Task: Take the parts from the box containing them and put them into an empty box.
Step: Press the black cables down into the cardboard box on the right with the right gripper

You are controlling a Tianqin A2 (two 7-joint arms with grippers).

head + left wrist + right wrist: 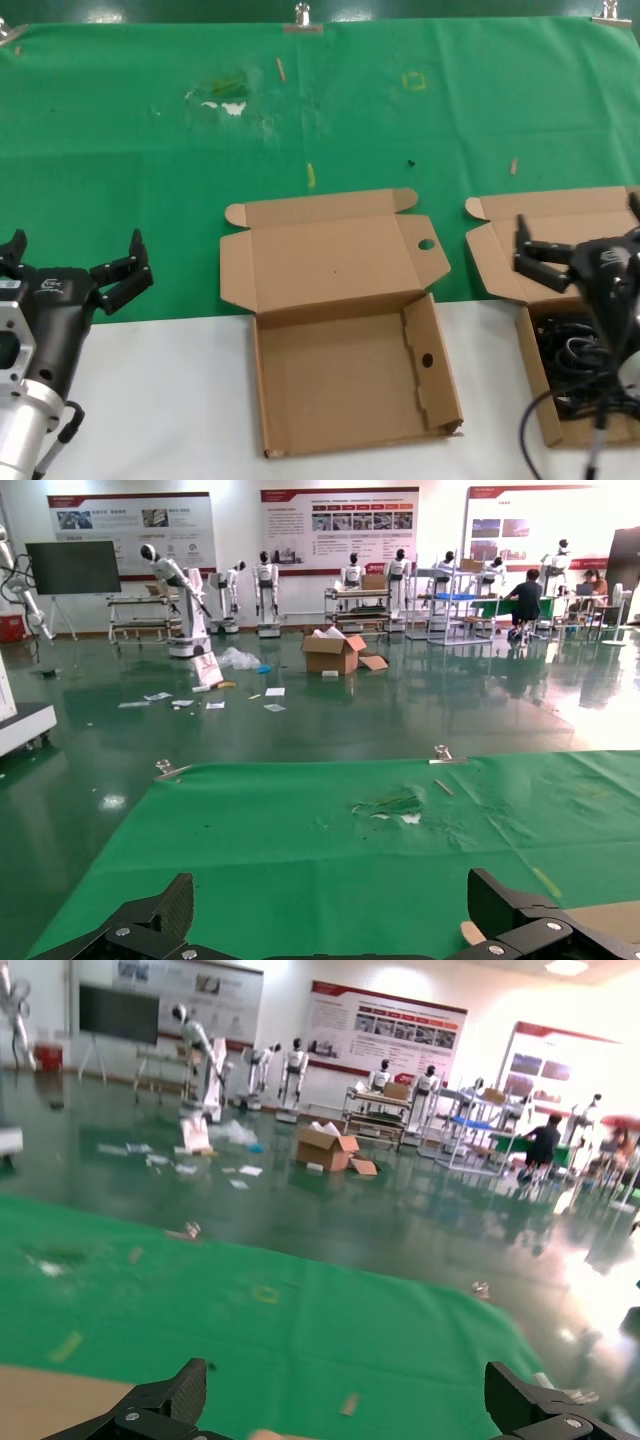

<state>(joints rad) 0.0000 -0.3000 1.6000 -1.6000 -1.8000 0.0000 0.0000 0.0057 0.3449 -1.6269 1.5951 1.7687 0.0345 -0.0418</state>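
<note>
We work over a white table (170, 400) whose far half is draped in a green cloth (120, 170), held by metal clips (303, 18) at its back edge; the cloth shows a scuffed whitish patch (225, 100) and a few scraps of tape (310, 175). At far left our left gripper (75, 268) hangs above the cloth's near edge, fingers spread wide, holding nothing; from its wrist we see both fingertips (160, 915) far apart over the cloth. At centre sits the empty box (350, 400), lid thrown back onto the cloth, one round hole in a lid flap and one in its right wall, its floor bare. A strip of table separates it from the box containing the parts (535, 385) at the right edge, partly cut off by the frame. Our right gripper (545, 262) hovers above that box's back wall and lid hinge, fingers wide, gripping nothing; the arm covers much of the interior. The parts (570, 355), black looped cords, lie inside beneath the arm, and we cannot count them. Beyond the table both wrist views show a glossy green hall floor (300, 720), littered papers, an open brown carton (325, 1148), rows of white humanoid robots (170, 600), wall posters (340, 520), and people at desks (522, 600).
</note>
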